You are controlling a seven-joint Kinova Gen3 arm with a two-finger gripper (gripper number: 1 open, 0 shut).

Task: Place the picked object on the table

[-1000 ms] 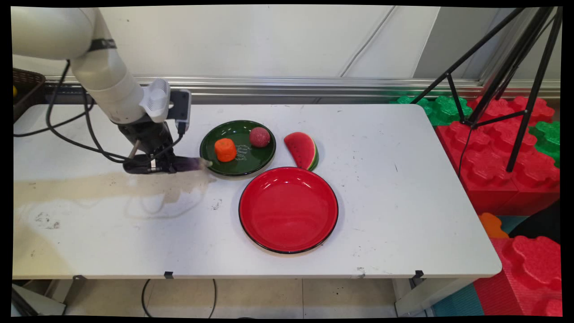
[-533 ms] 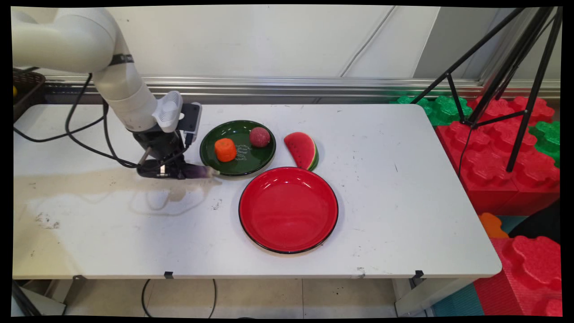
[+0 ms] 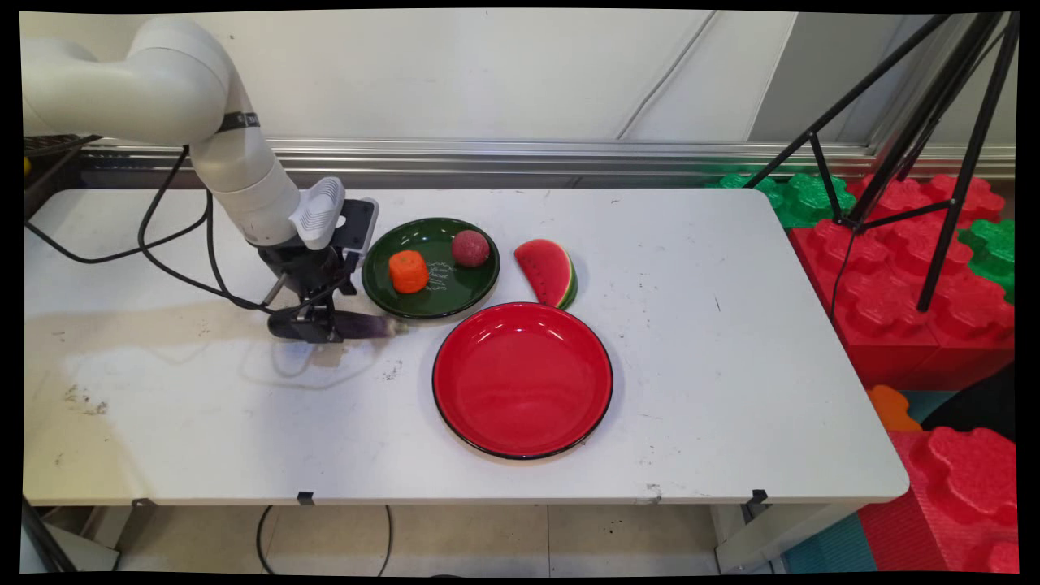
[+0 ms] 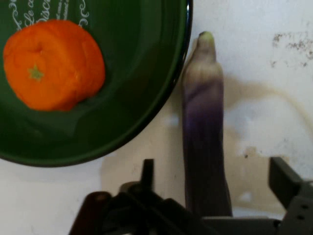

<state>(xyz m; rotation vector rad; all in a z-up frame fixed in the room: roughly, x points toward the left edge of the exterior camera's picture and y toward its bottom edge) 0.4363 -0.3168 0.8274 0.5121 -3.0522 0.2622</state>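
on the table's (image 3: 715, 268) left half, low over the white top, i log the gripper (image 3: 318, 327) at the end of the white arm (image 3: 244, 179), black cables (image 3: 175, 244) hanging from it.

item: eggplant (image 3: 370, 325), purple, slender, pale toward a greenish tip. in the main view its long axis runs left to right, about parallel to the table's near edge; the tip points right, toward the gap between the two plates, and the other end is hidden under the gripper. in the hand view the eggplant (image 4: 204, 132) runs straight up from between the fingers (image 4: 286, 183), tip at the top, just beside the green plate's rim. i cannot tell whether tip and rim touch.

tool state: fingers spread apart, one either side of the eggplant. daylight shows between the right finger and the skin; the left side is harder to read. i see no clamp on it.

item: green plate (image 3: 431, 299), just right of the gripper, carrying an orange piece (image 3: 408, 270) on its left part and a red ball (image 3: 470, 248) at its far right.

item: red plate (image 3: 522, 379), nearer the camera and to the right of the eggplant, apart from it.

item: watermelon slice (image 3: 548, 270), on the table between the two plates' right sides, close to both rims.

item: black tripod (image 3: 910, 138), off the table's right end, over red and green foam blocks (image 3: 902, 268).
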